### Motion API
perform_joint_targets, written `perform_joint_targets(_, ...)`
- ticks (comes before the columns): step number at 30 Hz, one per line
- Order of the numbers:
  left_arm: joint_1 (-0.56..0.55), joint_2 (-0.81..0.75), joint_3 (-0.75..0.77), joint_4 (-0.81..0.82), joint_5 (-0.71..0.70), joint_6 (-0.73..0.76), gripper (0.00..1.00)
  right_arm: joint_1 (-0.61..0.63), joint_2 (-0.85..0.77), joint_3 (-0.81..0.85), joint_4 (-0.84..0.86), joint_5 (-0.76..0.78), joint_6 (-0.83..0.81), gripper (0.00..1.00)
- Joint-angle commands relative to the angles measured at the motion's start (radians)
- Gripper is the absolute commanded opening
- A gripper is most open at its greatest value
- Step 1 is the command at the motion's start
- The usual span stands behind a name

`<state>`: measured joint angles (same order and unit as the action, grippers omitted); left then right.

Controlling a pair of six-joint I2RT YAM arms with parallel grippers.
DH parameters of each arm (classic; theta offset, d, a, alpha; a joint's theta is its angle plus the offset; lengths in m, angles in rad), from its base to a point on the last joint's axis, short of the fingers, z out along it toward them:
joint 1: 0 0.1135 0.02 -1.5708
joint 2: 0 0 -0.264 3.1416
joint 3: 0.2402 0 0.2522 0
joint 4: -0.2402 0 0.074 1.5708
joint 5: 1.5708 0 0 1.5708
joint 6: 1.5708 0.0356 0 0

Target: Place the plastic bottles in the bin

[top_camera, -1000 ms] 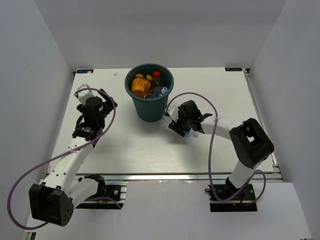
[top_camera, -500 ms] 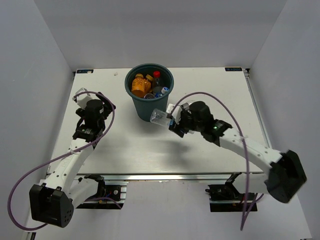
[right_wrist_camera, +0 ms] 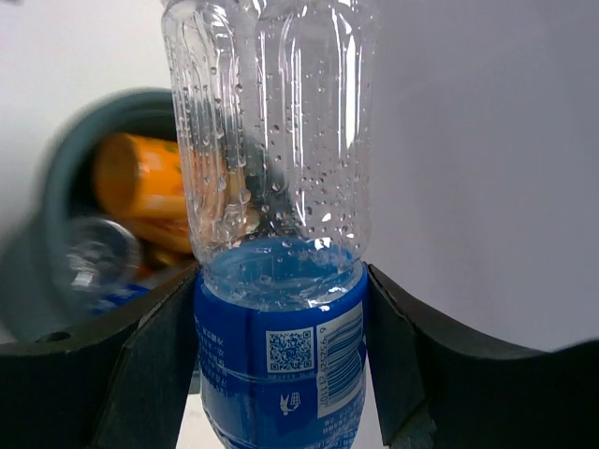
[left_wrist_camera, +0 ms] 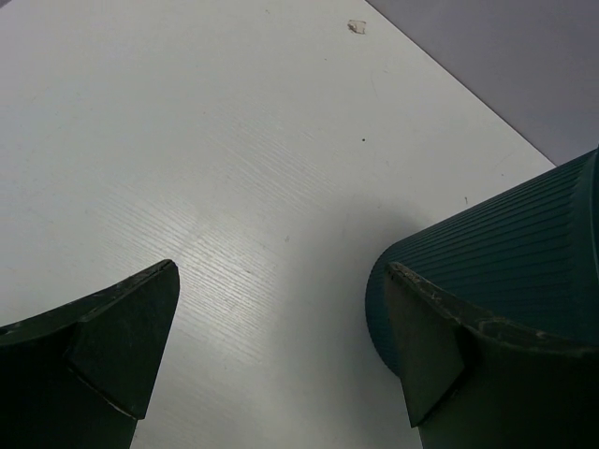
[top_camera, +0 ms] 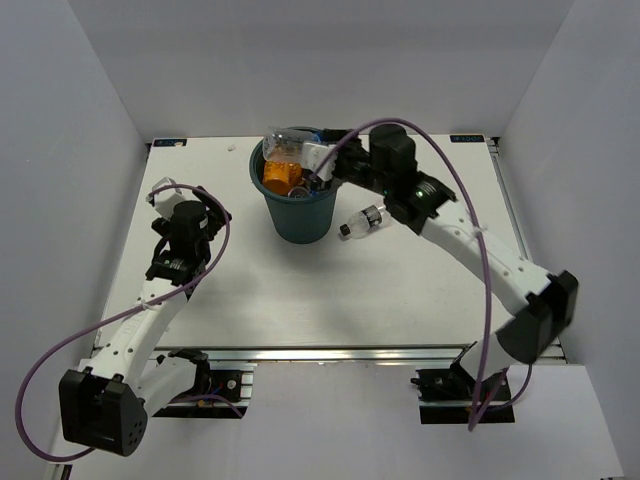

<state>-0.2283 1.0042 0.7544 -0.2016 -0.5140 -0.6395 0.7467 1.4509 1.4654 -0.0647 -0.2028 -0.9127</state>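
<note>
1. Although the right gripper's (top_camera: 312,160) jaws are hard to make out from above, it holds a clear blue-labelled bottle (top_camera: 283,143) over the far rim of the teal bin (top_camera: 300,215). That bottle and the arm hide much of the bin's mouth; an orange bottle (top_camera: 278,175) shows inside. A second clear bottle (top_camera: 362,220) lies on the white table (top_camera: 400,290) just right of the bin. The left gripper (top_camera: 195,210) sits well left of the bin, its jaws unclear here.
2. Left wrist: the dark fingers (left_wrist_camera: 103,346) stand wide apart with only bare table (left_wrist_camera: 234,187) between them. The bin's ribbed wall (left_wrist_camera: 524,243) is cut off at the right. A small scrap (left_wrist_camera: 357,26) lies far off.
3. Right wrist: the right gripper (right_wrist_camera: 281,327) is clamped on the blue label of the droplet-covered bottle (right_wrist_camera: 276,140). Behind and left, blurred, the bin (right_wrist_camera: 56,187) holds an orange bottle (right_wrist_camera: 140,182).
</note>
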Motion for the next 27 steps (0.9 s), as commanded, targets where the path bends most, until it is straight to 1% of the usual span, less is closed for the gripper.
perform_joint_targets(1,0.009,-0.032,-0.018,-0.001,-0.02,0.014,0.98,0.0,0.147,0.185,-0.191,0.057,-0.303,0.65)
perform_joint_targets(2,0.01,-0.032,-0.015,-0.007,-0.02,0.015,0.98,0.0,0.179,0.272,-0.223,0.059,-0.333,0.66)
perform_joint_targets(3,0.01,-0.033,-0.015,-0.01,-0.02,0.017,0.98,0.0,0.207,0.311,-0.272,0.068,-0.353,0.7)
perform_joint_targets(5,0.012,-0.035,-0.013,-0.015,-0.03,0.017,0.98,0.0,0.279,0.398,-0.297,0.071,-0.388,0.73)
perform_joint_targets(8,0.014,-0.038,-0.015,-0.015,-0.034,0.018,0.98,0.0,0.345,0.461,-0.356,0.075,-0.413,0.76)
perform_joint_targets(14,0.015,-0.041,-0.012,-0.028,-0.047,0.021,0.98,0.0,0.353,0.415,-0.291,0.086,-0.423,0.89)
perform_joint_targets(18,0.015,-0.049,-0.013,-0.03,-0.052,0.023,0.98,0.0,0.335,0.401,-0.288,0.077,-0.416,0.89)
perform_joint_targets(22,0.017,-0.05,-0.017,-0.024,-0.052,0.023,0.98,0.0,0.302,0.354,-0.281,0.045,-0.414,0.89)
perform_joint_targets(26,0.015,-0.046,-0.013,-0.021,-0.04,0.023,0.98,0.0,0.292,0.316,-0.218,0.057,-0.41,0.89)
perform_joint_targets(27,0.017,-0.041,-0.012,-0.019,-0.034,0.023,0.98,0.0,0.296,0.316,-0.174,0.06,-0.381,0.89)
